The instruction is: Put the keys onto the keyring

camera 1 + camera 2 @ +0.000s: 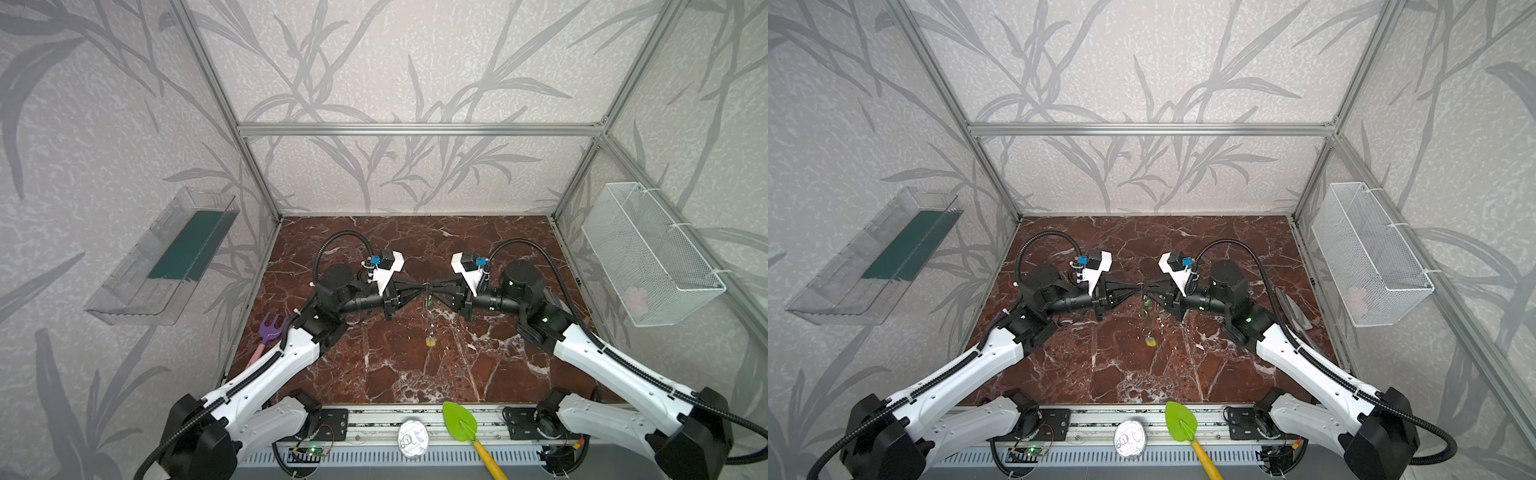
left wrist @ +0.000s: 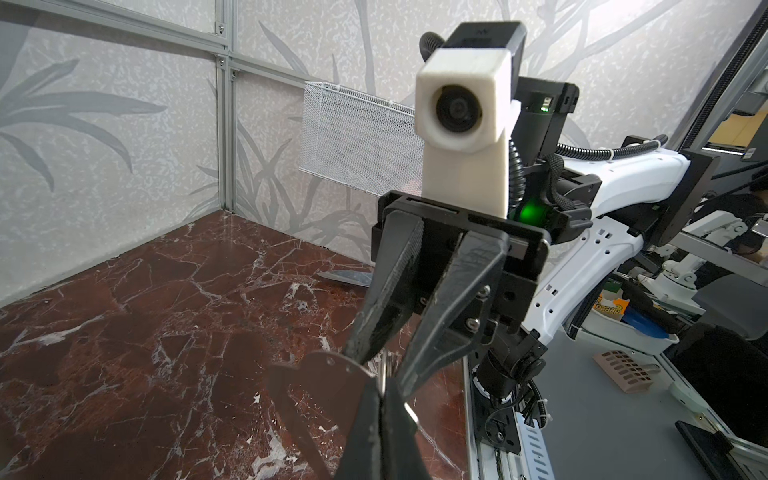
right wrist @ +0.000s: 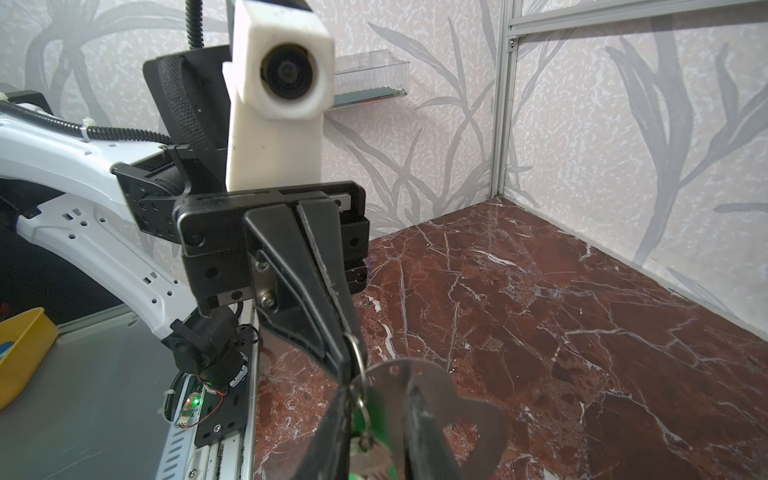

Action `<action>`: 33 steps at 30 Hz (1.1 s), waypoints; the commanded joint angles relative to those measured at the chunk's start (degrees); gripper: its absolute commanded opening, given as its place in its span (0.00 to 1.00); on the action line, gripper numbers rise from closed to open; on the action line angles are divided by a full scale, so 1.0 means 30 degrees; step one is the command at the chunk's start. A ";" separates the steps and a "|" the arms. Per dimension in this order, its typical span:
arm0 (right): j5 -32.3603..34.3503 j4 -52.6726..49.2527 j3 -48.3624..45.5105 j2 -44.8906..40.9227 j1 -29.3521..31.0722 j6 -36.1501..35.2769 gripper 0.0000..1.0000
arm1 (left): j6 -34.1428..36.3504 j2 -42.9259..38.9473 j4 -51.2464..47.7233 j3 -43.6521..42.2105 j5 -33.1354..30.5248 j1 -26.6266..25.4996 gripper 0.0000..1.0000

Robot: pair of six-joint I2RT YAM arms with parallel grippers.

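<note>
Meeting tip to tip above the middle of the table (image 1: 374, 374), the left gripper (image 1: 419, 287) and right gripper (image 1: 436, 287) face each other in both top views. The green key (image 1: 427, 303) dangles in the air just under their tips, and the yellow key (image 1: 430, 341) hangs lower below the grippers, off the table. In the left wrist view the left gripper (image 2: 379, 388) is clenched, its tips pinching the edge of the keyring (image 2: 320, 374), which stands off the table as a dark, tilted plate beside the fingers. The right gripper (image 2: 379, 370) faces the camera with its jaws apart, one fingertip (image 2: 361, 345) at the keyring's edge and small silvery loops in the gap; it grasps nothing that can be seen. In the right wrist view the keyring (image 3: 457, 399) shows its bright face and part of its large opening, with one finger of the right gripper (image 3: 378, 390) crossing in front of it. The left gripper (image 3: 347, 361) comes onto the plate's edge, closed, with a wire loop (image 3: 356, 349) beside its tip. The loop runs to the green key (image 3: 374, 415), whose tag hangs between the right gripper's fingers. Whether the loop passes through a hole in the keyring cannot be told.
</note>
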 commanded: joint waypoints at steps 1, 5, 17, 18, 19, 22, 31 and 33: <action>-0.0427 0.0970 0.0270 0.0060 -0.0054 0.0212 0.22 | -0.0283 0.0099 0.1146 -0.0062 0.0494 0.0087 0.00; -0.0608 0.1158 0.0284 0.0060 -0.0054 0.0309 0.18 | -0.0343 0.0233 0.1234 -0.0062 0.0538 0.0091 0.00; -0.1050 0.1211 0.0200 0.0324 -0.0053 0.0444 0.09 | -0.0867 0.0439 0.2676 -0.0322 0.0215 0.0103 0.00; -0.1071 0.1226 0.0237 0.0324 -0.0054 0.0447 0.07 | -0.0928 0.0498 0.2762 -0.0327 0.0241 0.0087 0.00; -0.1133 0.1218 0.0240 0.0324 -0.0054 0.0444 0.05 | -0.0987 0.0544 0.2838 -0.0307 0.0314 0.0101 0.00; -0.1353 0.1222 0.0383 0.0408 -0.0054 0.0431 0.00 | -0.1017 0.0703 0.2791 -0.0232 0.0348 0.0089 0.00; -0.1150 0.0809 0.0562 0.0380 -0.0054 0.0061 0.00 | -0.0952 0.0793 0.2025 -0.0062 -0.0294 0.0102 0.00; -0.0925 0.0525 0.0591 0.0324 -0.0052 -0.0231 0.00 | -0.0687 0.0530 0.1065 -0.0065 -0.0908 0.0087 0.02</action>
